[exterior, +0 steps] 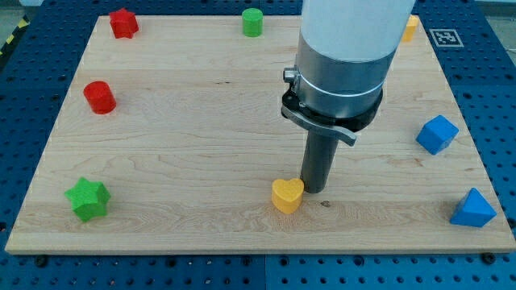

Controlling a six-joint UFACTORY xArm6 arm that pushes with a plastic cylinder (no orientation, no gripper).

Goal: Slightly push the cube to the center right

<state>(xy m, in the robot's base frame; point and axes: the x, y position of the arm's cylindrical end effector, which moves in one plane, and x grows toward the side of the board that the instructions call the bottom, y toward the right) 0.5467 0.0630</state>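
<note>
The blue cube [437, 134] sits near the view's right edge of the wooden board [201, 161], about mid-height. My tip [315, 190] is down on the board at the lower middle, well to the left of the cube. It stands right beside a yellow heart-shaped block [287, 194], at that block's right side, touching or nearly touching it.
A blue triangular block [472, 209] lies at the lower right corner. A green star [88, 199] is at lower left, a red cylinder [100, 97] at left, a red star [123, 22] at top left, a green cylinder [253, 22] at top middle. A yellow block [409, 29] peeks out behind the arm.
</note>
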